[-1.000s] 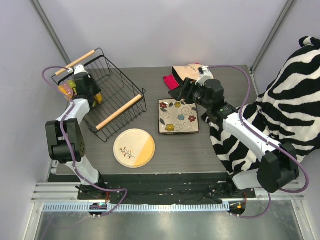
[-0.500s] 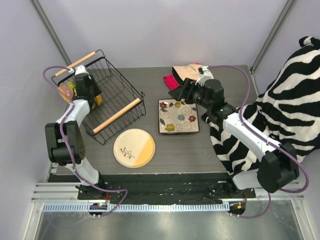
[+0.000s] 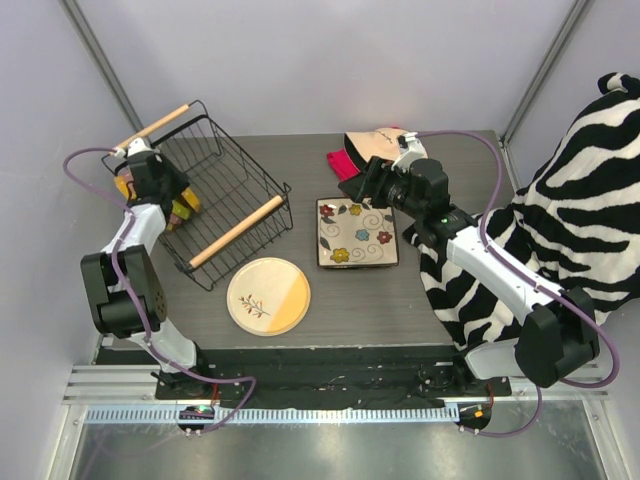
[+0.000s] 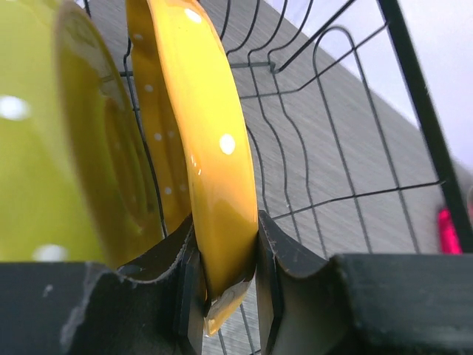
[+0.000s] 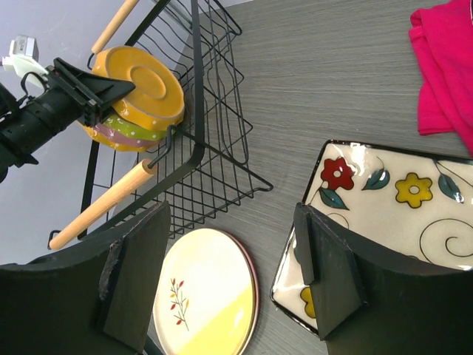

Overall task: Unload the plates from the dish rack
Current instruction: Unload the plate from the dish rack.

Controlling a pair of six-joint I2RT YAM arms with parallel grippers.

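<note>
orange plate, on edge at the dish rack's left wall, is pinched by the rim in my left gripper; my right gripper gapes empty, well apart.

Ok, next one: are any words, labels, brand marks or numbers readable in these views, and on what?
No readable text in any view.
On the square plate: painted flowers and swirls only, no lettering.
On the round cream-yellow plate: a small sprig motif, no lettering.
On the orange plate: pale dots only.
On the dish rack and the pink cloth: nothing written.
</note>
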